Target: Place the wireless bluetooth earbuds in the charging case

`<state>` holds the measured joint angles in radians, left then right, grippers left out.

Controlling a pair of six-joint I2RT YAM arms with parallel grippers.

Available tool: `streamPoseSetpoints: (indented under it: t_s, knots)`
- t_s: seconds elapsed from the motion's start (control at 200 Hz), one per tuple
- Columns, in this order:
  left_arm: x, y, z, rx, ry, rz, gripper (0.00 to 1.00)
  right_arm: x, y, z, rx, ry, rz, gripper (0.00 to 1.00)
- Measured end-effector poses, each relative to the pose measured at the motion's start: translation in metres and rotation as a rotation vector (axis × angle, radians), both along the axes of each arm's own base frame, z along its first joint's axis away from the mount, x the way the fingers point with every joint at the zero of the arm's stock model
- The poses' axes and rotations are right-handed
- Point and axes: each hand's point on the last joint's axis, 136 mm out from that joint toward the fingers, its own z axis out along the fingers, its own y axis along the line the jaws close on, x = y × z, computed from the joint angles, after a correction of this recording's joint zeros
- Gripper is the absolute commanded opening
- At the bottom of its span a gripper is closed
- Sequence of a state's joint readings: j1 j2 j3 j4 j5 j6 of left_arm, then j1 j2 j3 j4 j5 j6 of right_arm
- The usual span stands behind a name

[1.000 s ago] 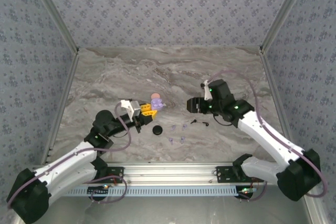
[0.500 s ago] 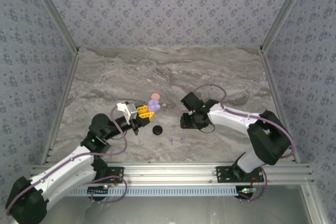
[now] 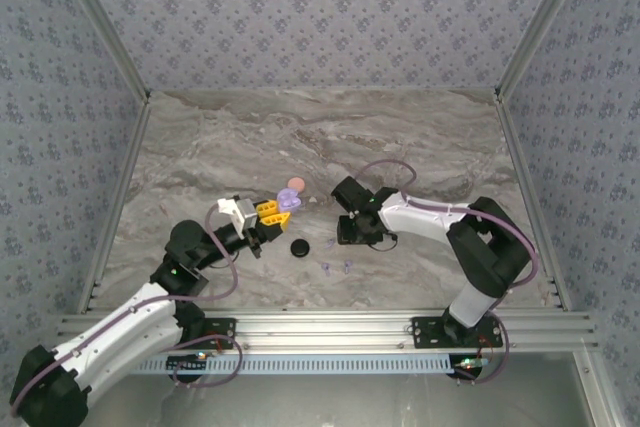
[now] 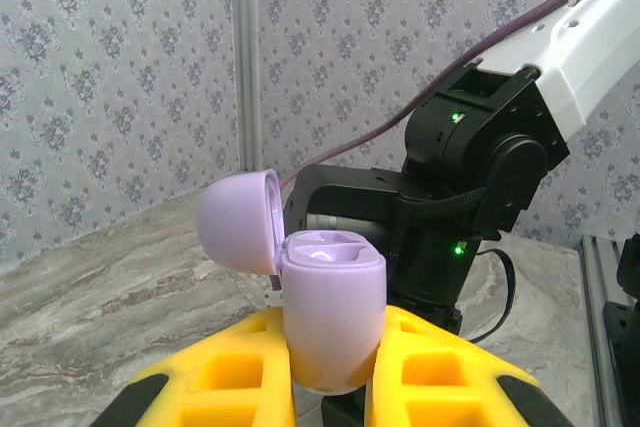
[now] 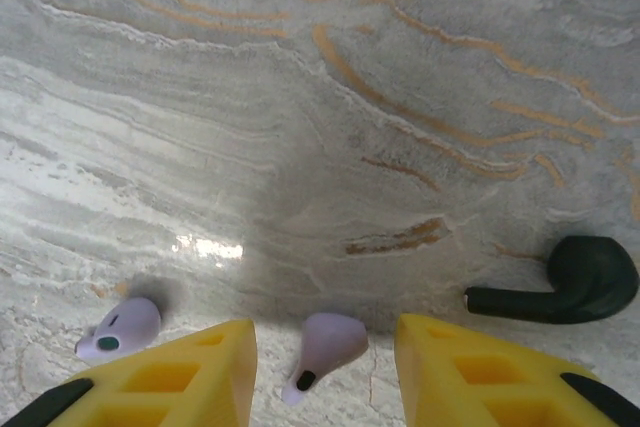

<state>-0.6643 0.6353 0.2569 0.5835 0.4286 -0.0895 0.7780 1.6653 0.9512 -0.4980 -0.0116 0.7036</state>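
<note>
Right wrist view: a lavender earbud (image 5: 325, 342) lies between the partly open right jaws.

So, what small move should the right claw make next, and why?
Probably lower the right claw and shut it on the lavender earbud. It lies on the table between the open fingers, while the left claw holds the open case.
</note>
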Motion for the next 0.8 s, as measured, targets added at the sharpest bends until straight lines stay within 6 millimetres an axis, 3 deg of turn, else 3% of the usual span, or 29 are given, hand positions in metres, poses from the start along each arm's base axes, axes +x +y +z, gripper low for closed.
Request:
streamPoseSetpoints:
  t_s: [0.8]
  knots:
    - [0.0015, 0.0004, -0.0031, 0.009, 0.008, 0.008, 0.0, 0.0017, -0.0022, -0.0036, -0.046, 0.002, 0.005, 0.23]
